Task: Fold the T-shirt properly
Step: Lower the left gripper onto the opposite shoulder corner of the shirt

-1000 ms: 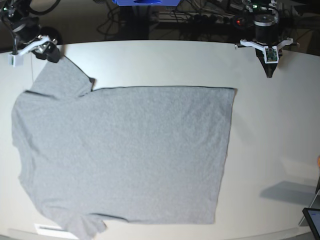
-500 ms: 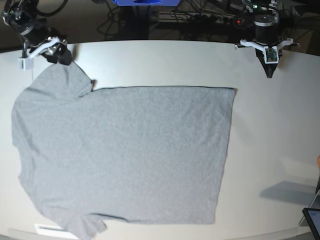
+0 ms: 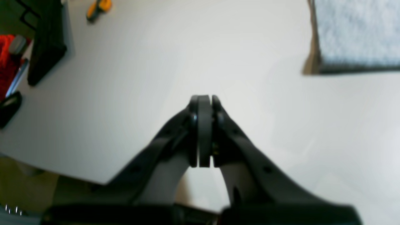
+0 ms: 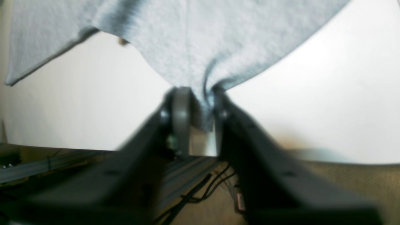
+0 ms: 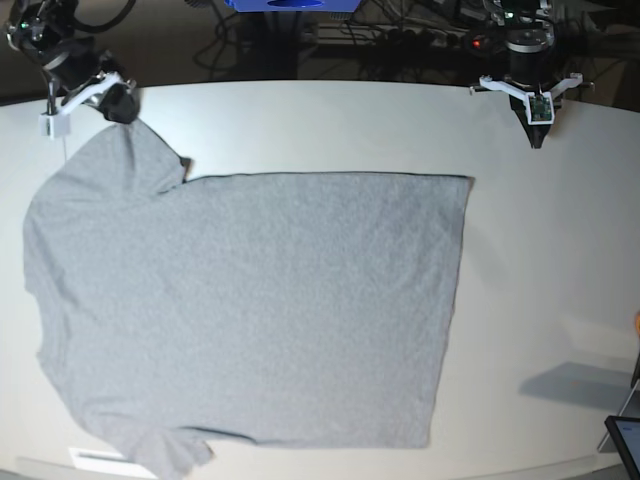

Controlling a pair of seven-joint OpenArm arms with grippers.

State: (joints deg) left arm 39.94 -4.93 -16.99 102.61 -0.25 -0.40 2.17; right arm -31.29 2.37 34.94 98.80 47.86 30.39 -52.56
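Orange tool (image 3: 99, 8) beside black stand (image 3: 47, 40)

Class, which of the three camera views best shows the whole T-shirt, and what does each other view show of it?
The base view: the T-shirt lies spread flat, body and both sleeves visible. The right wrist view shows a wide stretch of the fabric, with a bunched sleeve edge between the jaws of the right end effector. The left wrist view shows just one corner.

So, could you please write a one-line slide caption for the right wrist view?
Right pincer closing on a bunched sleeve edge of the grey T-shirt, above the white table.
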